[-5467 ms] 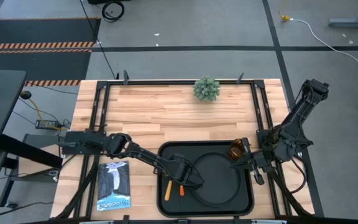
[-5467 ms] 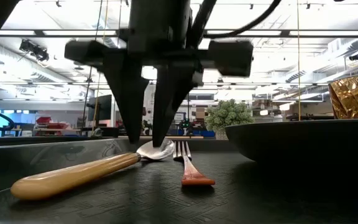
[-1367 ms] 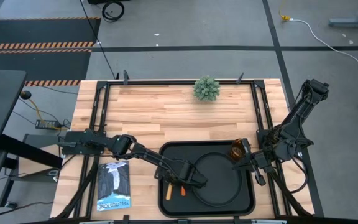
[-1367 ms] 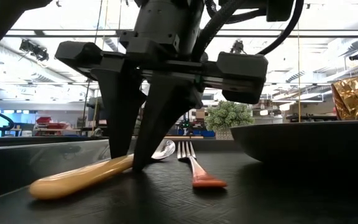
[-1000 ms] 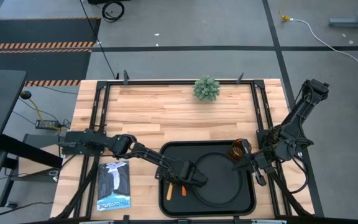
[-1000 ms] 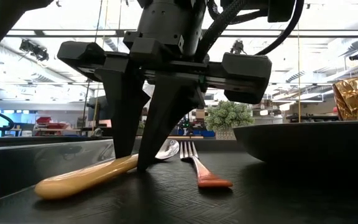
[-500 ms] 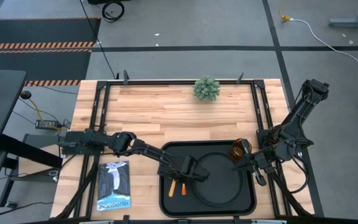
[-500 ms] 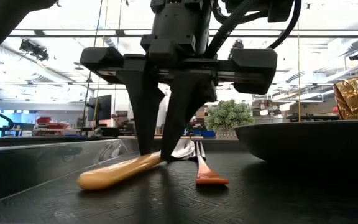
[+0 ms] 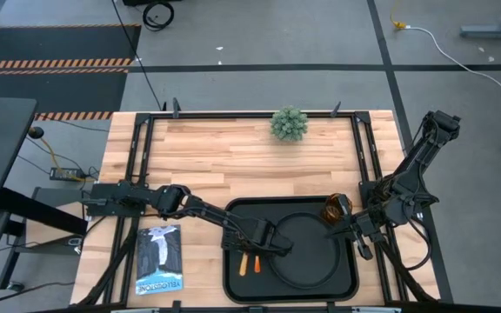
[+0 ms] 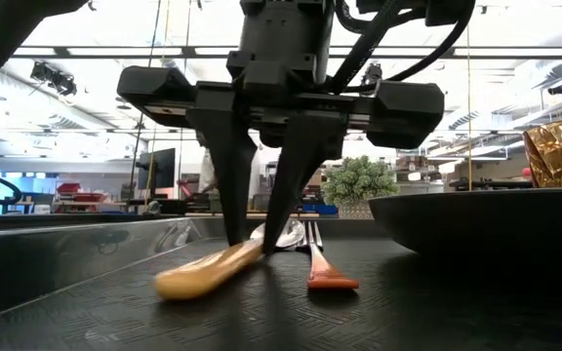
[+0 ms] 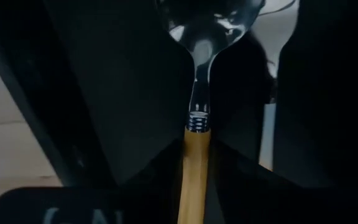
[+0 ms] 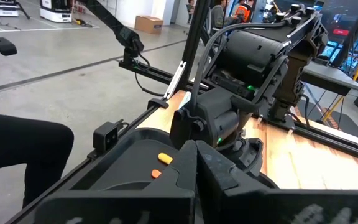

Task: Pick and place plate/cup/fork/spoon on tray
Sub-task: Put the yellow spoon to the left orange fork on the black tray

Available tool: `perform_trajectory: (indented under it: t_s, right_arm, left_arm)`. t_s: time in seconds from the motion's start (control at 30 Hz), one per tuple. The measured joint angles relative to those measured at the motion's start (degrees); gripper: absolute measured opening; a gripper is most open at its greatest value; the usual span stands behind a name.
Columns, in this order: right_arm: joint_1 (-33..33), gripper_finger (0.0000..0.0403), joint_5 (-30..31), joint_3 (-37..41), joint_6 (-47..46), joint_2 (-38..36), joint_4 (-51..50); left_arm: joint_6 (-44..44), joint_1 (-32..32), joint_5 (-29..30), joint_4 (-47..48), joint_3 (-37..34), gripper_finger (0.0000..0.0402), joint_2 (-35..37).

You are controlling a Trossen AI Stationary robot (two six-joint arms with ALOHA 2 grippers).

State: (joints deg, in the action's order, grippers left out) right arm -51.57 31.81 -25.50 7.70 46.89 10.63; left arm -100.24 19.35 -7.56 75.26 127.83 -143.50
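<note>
While the left hand (image 10: pixel 257 244) pinches the spoon (image 10: pixel 213 268) by its handle at lower centre, low on the tray (image 9: pixel 233 213) beside the fork (image 10: pixel 318 261), the step looks like placement; next, release. Right hand (image 9: pixel 344 224) waits near the cup (image 9: pixel 330 210); its grip is unclear.

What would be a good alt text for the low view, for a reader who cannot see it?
The left gripper stands on the tray, its fingers closed on the spoon. The fork lies beside it, the plate is at right, and the cup is behind it.
</note>
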Motion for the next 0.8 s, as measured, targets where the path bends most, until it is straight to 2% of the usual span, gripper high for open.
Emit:
perform_trajectory:
  t_s: [0.47,0.67,0.8]
  right_arm:
    - [0.0,0.0007,0.0,0.02,0.29,0.0,-0.02]
    - [0.0,0.0007,0.0,0.02,0.42,0.0,0.0]
    - [0.0,0.0007,0.0,0.01,0.42,0.0,0.0]
  left_arm:
    - [-5.07,0.42,0.86,-1.44,0.0,0.0089,0.02]
    - [-5.62,0.51,4.58,-1.51,0.02,0.0092,0.02]
    - [-5.62,0.5,4.82,-1.62,0.03,0.0103,0.02]
